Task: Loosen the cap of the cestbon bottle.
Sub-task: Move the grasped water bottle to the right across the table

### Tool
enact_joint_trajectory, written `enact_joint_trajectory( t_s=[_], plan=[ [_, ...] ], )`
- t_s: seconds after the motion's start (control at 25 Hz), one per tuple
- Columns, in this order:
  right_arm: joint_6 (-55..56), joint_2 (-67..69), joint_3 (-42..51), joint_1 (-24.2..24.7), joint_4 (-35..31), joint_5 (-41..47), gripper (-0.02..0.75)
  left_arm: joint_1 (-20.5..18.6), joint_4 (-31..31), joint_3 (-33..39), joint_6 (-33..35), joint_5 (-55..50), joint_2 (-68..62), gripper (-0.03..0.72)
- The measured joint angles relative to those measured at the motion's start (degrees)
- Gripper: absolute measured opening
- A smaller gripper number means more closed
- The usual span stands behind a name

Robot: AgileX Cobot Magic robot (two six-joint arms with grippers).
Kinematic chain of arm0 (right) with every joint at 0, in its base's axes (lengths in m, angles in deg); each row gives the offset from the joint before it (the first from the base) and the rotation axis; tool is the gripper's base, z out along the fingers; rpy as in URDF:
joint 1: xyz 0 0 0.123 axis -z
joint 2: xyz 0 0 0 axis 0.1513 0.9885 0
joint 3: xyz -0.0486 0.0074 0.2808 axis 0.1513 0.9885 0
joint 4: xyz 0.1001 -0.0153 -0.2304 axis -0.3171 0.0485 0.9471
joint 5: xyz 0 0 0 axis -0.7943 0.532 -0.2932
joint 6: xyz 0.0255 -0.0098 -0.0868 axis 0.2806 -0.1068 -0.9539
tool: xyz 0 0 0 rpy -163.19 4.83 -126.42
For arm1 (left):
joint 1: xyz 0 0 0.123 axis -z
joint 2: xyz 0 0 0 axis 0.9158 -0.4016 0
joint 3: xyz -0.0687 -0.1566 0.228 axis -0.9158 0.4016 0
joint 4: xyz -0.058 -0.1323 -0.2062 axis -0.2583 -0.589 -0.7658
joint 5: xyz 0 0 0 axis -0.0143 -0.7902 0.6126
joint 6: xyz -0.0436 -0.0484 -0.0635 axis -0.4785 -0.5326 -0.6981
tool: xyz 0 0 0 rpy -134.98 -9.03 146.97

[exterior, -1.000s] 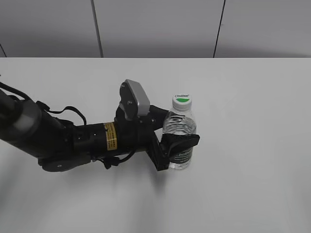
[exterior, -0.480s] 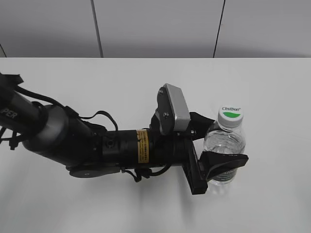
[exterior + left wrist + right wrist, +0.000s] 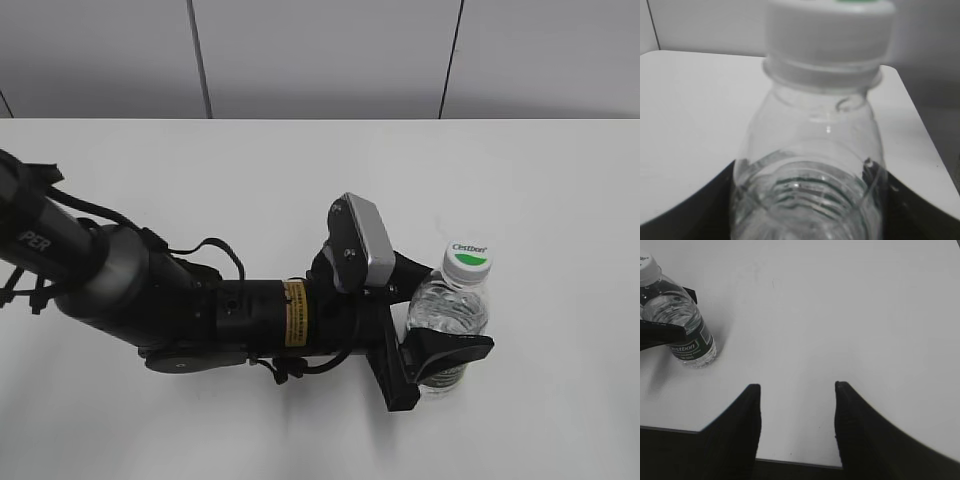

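- Left gripper (image 3: 441, 352) clenched on the cestbon bottle (image 3: 448, 325), pads at its label band, tilted just above the white table (image 3: 560, 230).
- Cap (image 3: 467, 260) seated on the neck, clear above the fingers.
- Right gripper (image 3: 796, 390) released, well apart from the bottle, near the table's front edge.
- Bare tabletop right of the bottle.

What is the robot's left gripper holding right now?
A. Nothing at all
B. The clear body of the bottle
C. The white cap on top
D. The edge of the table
B. In the exterior view the left gripper is clamped round the clear body of the cestbon bottle, below the white cap, which sits free above it. The right gripper is open and holds nothing, away from the bottle.
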Motion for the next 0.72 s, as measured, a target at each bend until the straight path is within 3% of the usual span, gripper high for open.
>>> enact_joint_trajectory(
  t_s=[0.72],
  plan=[
    [0.06, 0.00, 0.00, 0.00, 0.00, 0.00, 0.375, 0.00, -0.08, -0.05, 1.37, -1.51, -0.74, 0.523]
  ],
)
